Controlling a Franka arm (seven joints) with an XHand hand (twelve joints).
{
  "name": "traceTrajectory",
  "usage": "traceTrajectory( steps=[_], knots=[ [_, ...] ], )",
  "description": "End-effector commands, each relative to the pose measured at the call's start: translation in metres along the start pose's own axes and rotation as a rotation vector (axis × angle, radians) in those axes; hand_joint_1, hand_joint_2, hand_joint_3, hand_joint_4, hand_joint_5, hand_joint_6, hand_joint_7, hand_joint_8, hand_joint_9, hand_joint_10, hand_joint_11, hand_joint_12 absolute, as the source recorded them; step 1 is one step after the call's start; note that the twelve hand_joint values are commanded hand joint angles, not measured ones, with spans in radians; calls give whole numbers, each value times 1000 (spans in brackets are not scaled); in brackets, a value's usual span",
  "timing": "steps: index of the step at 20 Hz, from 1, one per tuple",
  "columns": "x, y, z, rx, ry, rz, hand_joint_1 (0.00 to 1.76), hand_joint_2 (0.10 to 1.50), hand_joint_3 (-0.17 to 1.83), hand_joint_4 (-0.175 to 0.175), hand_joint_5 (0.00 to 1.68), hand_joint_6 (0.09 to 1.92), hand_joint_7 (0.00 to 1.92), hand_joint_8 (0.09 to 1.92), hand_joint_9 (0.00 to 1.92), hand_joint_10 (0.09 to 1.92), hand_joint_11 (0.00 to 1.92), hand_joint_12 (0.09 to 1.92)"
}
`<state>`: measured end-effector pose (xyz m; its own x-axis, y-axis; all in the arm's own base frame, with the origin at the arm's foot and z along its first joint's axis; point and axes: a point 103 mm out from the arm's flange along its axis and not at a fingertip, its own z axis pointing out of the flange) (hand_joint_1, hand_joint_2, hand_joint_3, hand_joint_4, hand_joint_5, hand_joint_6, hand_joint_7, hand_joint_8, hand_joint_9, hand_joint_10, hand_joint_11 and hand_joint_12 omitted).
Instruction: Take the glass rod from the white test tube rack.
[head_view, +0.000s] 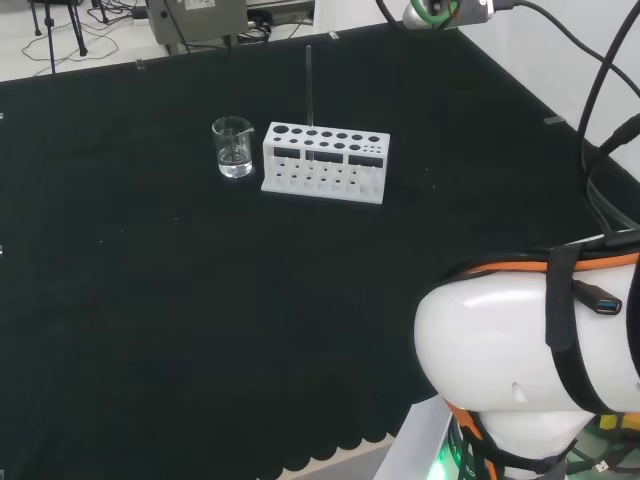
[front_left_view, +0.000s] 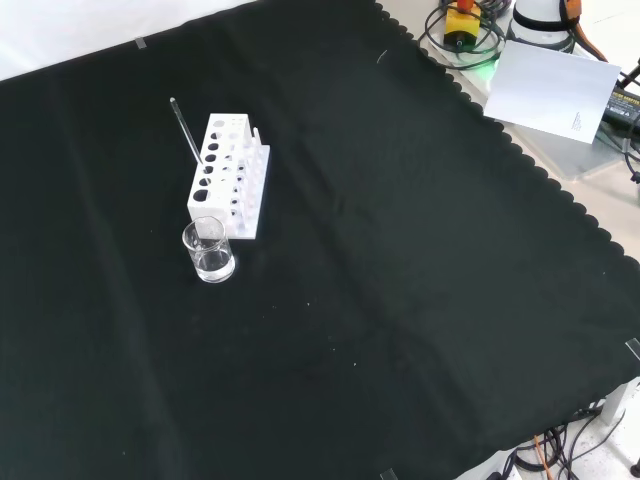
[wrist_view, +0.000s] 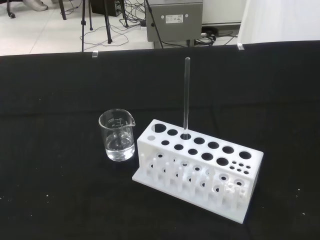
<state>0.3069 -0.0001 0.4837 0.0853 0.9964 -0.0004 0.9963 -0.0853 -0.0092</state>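
Observation:
A white test tube rack (head_view: 325, 162) (front_left_view: 229, 176) (wrist_view: 197, 167) stands on the black cloth. A thin clear glass rod (head_view: 309, 88) (front_left_view: 186, 130) (wrist_view: 186, 97) stands upright in one of its back-row holes, well above the rack's top. A small glass beaker (head_view: 234, 147) (front_left_view: 209, 250) (wrist_view: 118, 135) with a little clear liquid stands right beside the rack's end. In the wrist view the rack and rod are some way off, with nothing touching them.
The arm's big white link (head_view: 520, 350) stands at the head view's lower right. A white sheet (front_left_view: 548, 88) and cables lie past the cloth's scalloped edge in the front view. A grey box (wrist_view: 174, 19) stands on the floor behind the bench.

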Motion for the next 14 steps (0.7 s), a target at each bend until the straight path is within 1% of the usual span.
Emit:
traceTrajectory(
  steps=[1,2,3,5,7,9,11,14],
  knots=[
    [1,1,0,-9,-10,1,736,1100,-116,-138,160,268,184,508,446,640,281,1192],
    [2,3,1,-6,-11,0,664,1129,-120,-134,118,161,89,491,260,723,137,1268],
    [3,5,1,-5,-14,-1,627,1145,-126,-132,100,101,41,499,160,784,64,1308],
    [6,7,3,-9,-19,-6,602,1160,-138,-130,94,87,8,526,83,846,13,1340],
    [7,9,3,-10,-20,-6,596,1166,-147,-131,99,87,1,547,70,870,2,1349],
    [6,16,3,1,-18,-9,595,1171,-158,-132,111,87,0,590,83,884,0,1364],
    [5,30,5,12,-16,-14,593,1178,-169,-134,121,87,0,643,115,894,0,1403],
    [8,53,8,9,-24,-26,595,1182,-175,-137,136,87,0,734,193,902,34,1449]
  ],
)
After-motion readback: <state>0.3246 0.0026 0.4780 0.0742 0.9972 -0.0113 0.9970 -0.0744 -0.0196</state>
